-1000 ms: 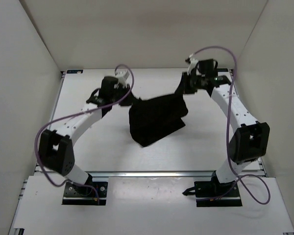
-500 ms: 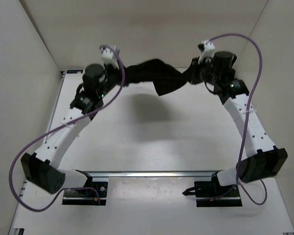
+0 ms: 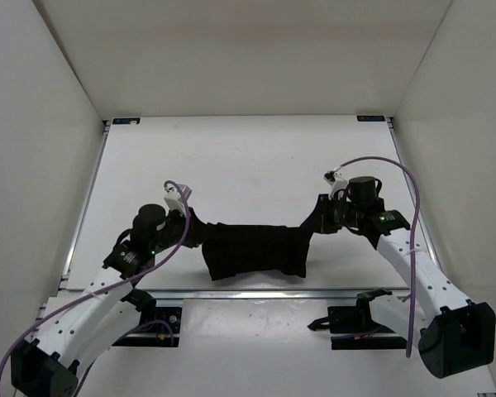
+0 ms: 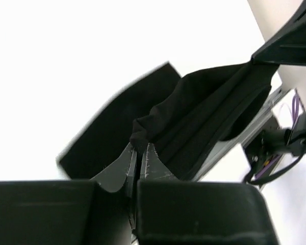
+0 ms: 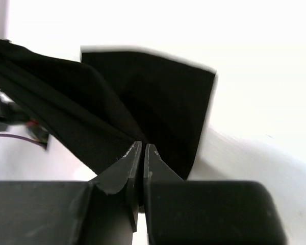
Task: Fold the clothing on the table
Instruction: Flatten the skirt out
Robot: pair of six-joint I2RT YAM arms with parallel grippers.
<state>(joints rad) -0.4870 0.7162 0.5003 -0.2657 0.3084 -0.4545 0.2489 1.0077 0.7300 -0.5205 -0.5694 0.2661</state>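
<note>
The black clothing (image 3: pixel 252 250) hangs stretched between my two grippers near the table's (image 3: pixel 231 165) front edge, its lower part draping down to the surface. My left gripper (image 3: pixel 192 231) is shut on the garment's left corner; the left wrist view shows the clothing (image 4: pixel 204 117) bunched at the gripper's (image 4: pixel 139 146) tips. At the other end my right gripper (image 3: pixel 316 222) is shut on the right corner. From the right wrist, the clothing (image 5: pixel 143 107) fans out from that gripper's (image 5: pixel 143 147) pinched tips.
White walls enclose the table on three sides. A metal rail (image 3: pixel 256 291) runs along the front edge, just below the garment. Both arm bases (image 3: pixel 145 324) (image 3: pixel 360 322) sit in front of it, with purple cables looping off the arms.
Both arms have swung from the far side of the table toward the front edge, carrying the clothing with them. It now hangs stretched and low near the front rail.
</note>
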